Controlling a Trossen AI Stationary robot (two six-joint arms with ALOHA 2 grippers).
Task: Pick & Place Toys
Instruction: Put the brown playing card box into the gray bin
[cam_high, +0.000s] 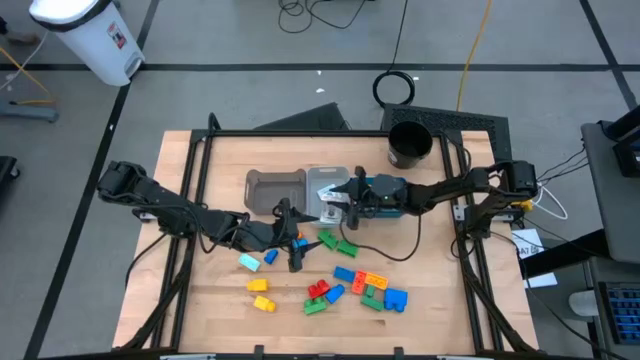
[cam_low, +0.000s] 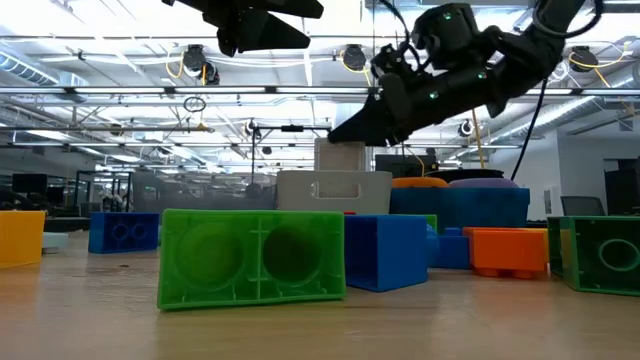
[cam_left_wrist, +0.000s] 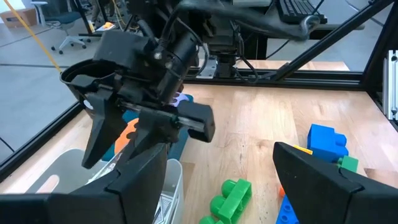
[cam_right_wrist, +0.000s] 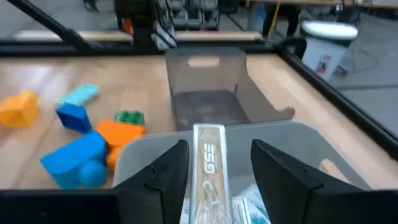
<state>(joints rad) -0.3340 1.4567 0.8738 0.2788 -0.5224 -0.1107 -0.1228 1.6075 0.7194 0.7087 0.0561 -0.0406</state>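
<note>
Hovering right hand (cam_right_wrist: 214, 168) has open fingers around white card (cam_right_wrist: 208, 162) above clear bin (cam_right_wrist: 298, 140)

You have two arms over the surface (cam_high: 420, 290), each with one gripper: the left gripper (cam_high: 296, 250) and the right gripper (cam_high: 343, 196). Bins you can make out: one grey bin (cam_high: 270, 188), one clear bin (cam_high: 325, 180) and one teal bin (cam_high: 395, 208). There is one black cup (cam_high: 409, 144). Loose bricks: two yellow (cam_high: 261, 294), two red (cam_high: 318, 290), about four blue (cam_high: 396, 298), roughly five green (cam_high: 337, 243), one orange (cam_high: 373, 281) and one teal brick (cam_high: 249, 262); that cluster is too tight for firm counts.
</note>
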